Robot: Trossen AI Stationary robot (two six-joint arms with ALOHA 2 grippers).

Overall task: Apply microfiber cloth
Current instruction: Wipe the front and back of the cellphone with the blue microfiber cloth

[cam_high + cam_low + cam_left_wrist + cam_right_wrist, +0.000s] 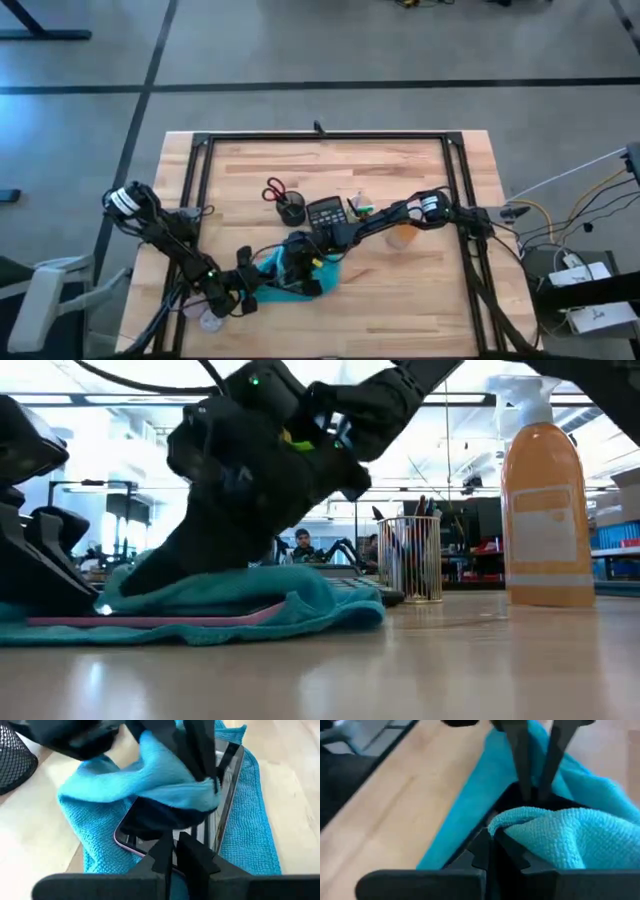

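The soft turquoise-blue microfiber cloth (300, 275) lies bunched at the near middle of the pale wooden desk (400, 300), spread under and folded over a flat dark glass-faced tablet with a pinkish rim (220, 785); the cloth seems laid this way so one flap can be rubbed across the screen while the rest cushions the device. The right tool (492, 842) is closed on a fold of the cloth, pinching the flap down onto the glass; that grip looks meant for wiping. The left tool (172, 850) sits at the tablet's near edge with its fingers drawn close together on the rim, probably steadying the device against sliding. Behind, well apart, stand a black wire-mesh pen cup (410, 560) and an orange spray bottle (545, 510), untouched.
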